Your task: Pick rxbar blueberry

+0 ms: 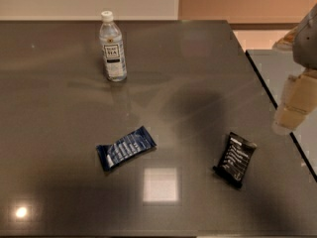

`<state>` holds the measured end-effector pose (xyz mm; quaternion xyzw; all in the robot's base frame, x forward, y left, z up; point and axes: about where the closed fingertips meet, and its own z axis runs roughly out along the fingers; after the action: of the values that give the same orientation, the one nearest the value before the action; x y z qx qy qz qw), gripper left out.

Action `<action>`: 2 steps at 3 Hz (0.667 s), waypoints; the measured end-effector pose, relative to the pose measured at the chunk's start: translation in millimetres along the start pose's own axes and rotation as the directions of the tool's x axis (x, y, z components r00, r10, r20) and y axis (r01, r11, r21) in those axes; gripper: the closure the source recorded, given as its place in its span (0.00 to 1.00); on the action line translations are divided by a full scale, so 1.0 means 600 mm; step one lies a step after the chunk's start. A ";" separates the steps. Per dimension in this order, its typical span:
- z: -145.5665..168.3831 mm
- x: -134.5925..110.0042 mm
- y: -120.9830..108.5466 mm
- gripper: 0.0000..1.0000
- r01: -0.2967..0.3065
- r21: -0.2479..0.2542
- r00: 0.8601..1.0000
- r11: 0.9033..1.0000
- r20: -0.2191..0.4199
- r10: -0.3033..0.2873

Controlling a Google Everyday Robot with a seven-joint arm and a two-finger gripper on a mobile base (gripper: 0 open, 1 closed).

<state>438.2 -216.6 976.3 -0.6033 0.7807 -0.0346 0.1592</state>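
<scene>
The rxbar blueberry (126, 148) lies flat on the dark grey table (59, 83), left of centre, its dark blue wrapper with white text slanting up to the right. My gripper (293, 105) hangs at the right edge of the view, above the table's right edge and far right of the blue bar. It holds nothing that I can see.
A black-wrapped bar (235, 159) lies right of centre, between the blue bar and the gripper. A clear water bottle (112, 47) with a white cap stands upright at the back left. The table's right edge runs diagonally under the gripper.
</scene>
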 end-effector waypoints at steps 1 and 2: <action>0.000 0.000 0.000 0.00 0.000 0.000 1.000 1.000 0.000 0.000; -0.001 -0.028 0.000 0.00 0.085 -0.002 0.996 0.996 -0.033 -0.085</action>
<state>442.0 -200.6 980.3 -0.6354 0.7568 -0.0512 0.1445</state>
